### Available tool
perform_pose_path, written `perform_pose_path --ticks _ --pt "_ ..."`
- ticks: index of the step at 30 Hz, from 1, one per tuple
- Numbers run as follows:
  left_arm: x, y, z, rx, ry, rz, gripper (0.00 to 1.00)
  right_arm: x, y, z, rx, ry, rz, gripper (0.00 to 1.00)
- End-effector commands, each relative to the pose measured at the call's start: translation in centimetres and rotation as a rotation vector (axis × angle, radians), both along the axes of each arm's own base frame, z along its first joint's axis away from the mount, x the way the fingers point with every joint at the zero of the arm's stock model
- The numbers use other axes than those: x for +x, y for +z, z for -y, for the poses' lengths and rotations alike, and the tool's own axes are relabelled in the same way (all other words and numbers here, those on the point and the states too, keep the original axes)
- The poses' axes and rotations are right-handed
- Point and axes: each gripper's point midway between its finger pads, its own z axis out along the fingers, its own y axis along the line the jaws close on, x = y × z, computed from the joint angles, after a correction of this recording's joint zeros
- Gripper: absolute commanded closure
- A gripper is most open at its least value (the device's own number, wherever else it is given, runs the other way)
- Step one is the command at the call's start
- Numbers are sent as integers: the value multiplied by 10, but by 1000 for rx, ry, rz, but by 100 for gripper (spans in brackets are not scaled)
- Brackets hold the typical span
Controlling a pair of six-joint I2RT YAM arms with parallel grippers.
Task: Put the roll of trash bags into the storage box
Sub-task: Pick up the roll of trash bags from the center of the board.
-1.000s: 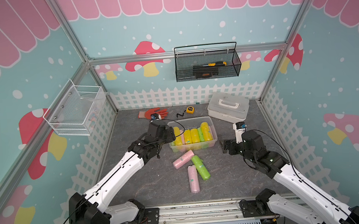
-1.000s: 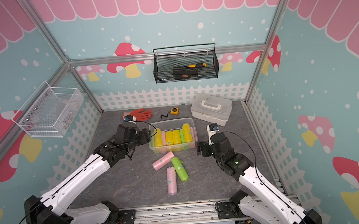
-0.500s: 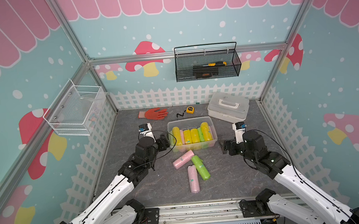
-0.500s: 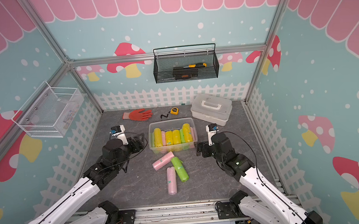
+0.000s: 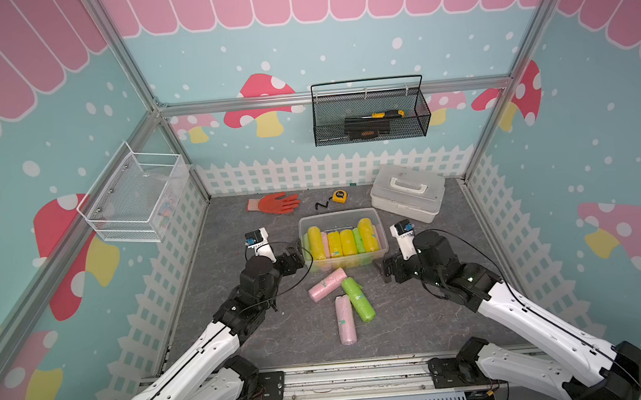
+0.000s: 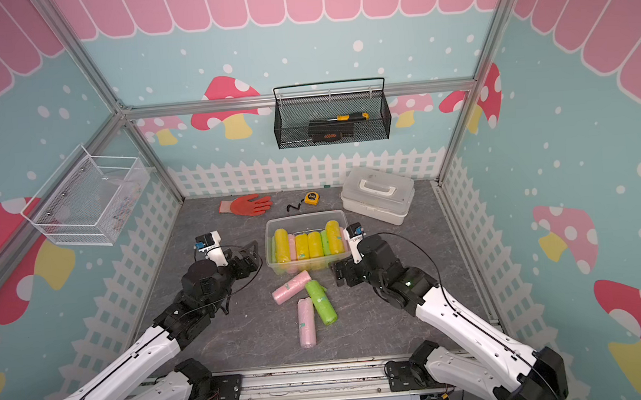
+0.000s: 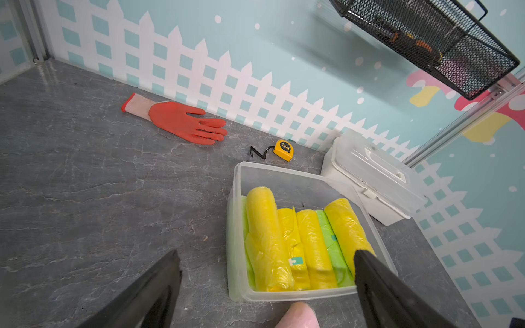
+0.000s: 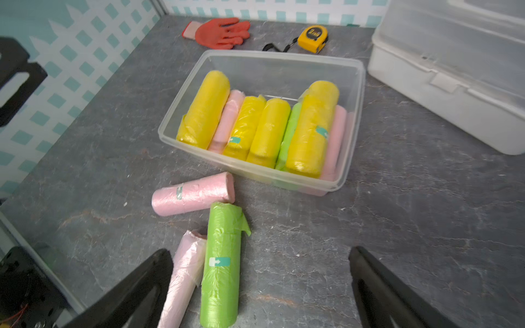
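Top views, grey marbled tabletop (image 5: 416, 318), mushroom-patterned walls (image 5: 339, 45), storage box (image 5: 337, 212) mid-table, left tool (image 7: 265, 252), right tool (image 8: 260, 250) both spread, empty.

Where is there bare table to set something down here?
Free: the grey table between the orange glove and the left hand, beside the storage box; also right of the green roll. Crowded: before the box, where three rolls lie.

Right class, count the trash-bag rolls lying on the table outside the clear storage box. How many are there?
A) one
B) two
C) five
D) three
D: a green roll and two pink ones, the angled pink roll and the straight pink roll, lie outside the storage box.
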Motion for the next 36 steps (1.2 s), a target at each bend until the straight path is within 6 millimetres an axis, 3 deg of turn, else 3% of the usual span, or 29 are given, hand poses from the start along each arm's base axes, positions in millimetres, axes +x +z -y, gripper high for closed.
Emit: perform_pose_path --ticks 1,3,7,13,17,22,30,36 --pt "6 5 0 -17 9 46 4 -9 -6 -14 -87 63 -2 1" --pt "6 4 7 -33 -30 59 4 -12 -11 -22 -101 91 -16 1" --pt "8 -3 2 -31 0 60 3 -16 -26 -35 -150 135 -48 1" --pt "9 -4 -4 -25 35 48 3 -32 -76 -45 -350 205 -118 1" --pt "10 -5 -13 -40 82 29 2 -33 -103 -47 -426 217 -180 2" --pt "11 -5 -11 -48 68 26 2 -30 -119 -54 -482 230 -239 2" --pt "12 -7 -10 -52 64 17 2 -33 -127 -60 -499 261 -287 2" --pt "13 -7 -10 -55 63 14 2 -32 -150 -65 -550 270 -353 5"
